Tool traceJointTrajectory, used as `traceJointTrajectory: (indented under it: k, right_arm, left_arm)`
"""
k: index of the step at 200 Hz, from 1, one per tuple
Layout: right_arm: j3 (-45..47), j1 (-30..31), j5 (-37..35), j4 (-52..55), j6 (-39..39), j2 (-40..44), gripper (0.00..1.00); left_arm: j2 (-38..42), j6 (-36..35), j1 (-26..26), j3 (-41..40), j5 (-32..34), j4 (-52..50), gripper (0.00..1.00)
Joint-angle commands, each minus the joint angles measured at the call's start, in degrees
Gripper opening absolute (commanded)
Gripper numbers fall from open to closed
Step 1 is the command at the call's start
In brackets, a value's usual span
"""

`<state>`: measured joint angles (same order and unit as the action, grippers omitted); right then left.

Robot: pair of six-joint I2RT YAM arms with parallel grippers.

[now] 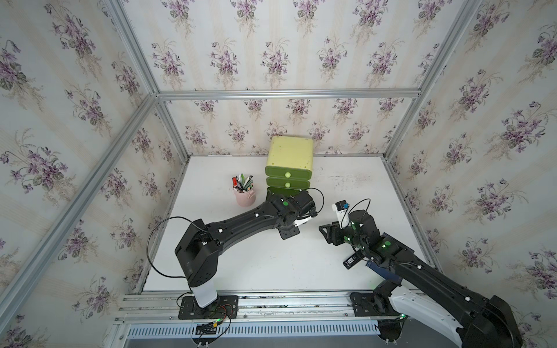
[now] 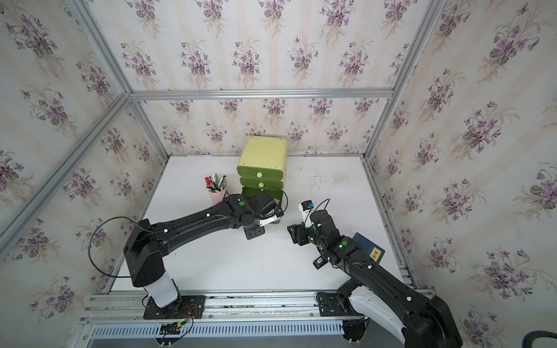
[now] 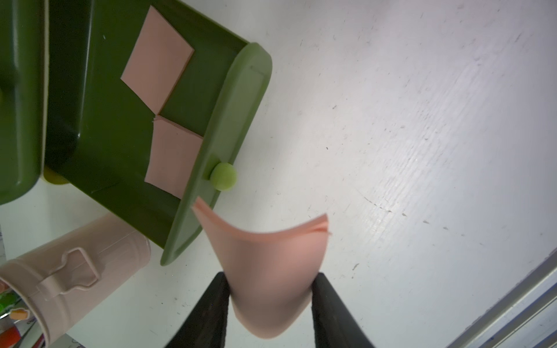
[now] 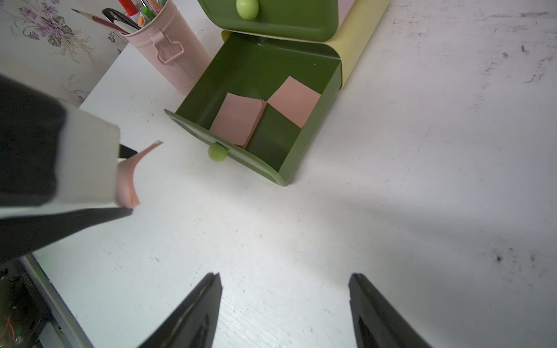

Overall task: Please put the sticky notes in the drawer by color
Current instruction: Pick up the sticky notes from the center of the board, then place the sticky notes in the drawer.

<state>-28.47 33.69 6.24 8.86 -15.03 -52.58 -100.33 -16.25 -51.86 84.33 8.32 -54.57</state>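
Two salmon-pink sticky notes (image 4: 236, 119) (image 4: 294, 101) lie flat on the floor of the bottom drawer (image 4: 274, 135). It is pulled well out of the yellow-green chest (image 1: 291, 150), and one note sits against the front panel while the other sits nearer the back. The two upper drawers (image 1: 287, 177) are pushed in. A third pink note (image 3: 265, 247) is pinched between the fingers of the left gripper (image 3: 271, 275). It bows into a curl with both black fingers pressing its sides, and its edge is blurred, so it may be more than a single sheet. That gripper hangs above the white table (image 1: 271, 256), just outside the drawer's front panel and near the round knob (image 3: 223, 176), on the side of the pink pen cup (image 4: 171, 57). The held note is not yet over the drawer's interior. The right gripper (image 4: 284, 275) has its jaws spread apart with nothing between them. It points toward the open drawer from farther back over bare tabletop. A dark blue book (image 2: 369, 247) lies beside the right arm in a top view.
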Motion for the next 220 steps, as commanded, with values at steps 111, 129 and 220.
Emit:
traceJointTrajectory:
  k: [111,129,220]
  right_arm:
    - [2.35,-0.01,2.35,-4.87,-1.89,-1.30,0.71]
    - [3.07,-0.03,2.30,-5.26,-2.19,-1.48,0.71]
    - [4.35,-0.03,1.18,-5.97,-2.02,-0.10,0.71]
  left_arm:
    - [-5.49,-30.75,6.99,5.72,5.72,8.28,0.47]
    - [-8.37,-32.96,6.94,8.63,7.07,7.65,0.48]
    - [-17.26,-40.09,7.37,15.14,6.32,9.20,0.51]
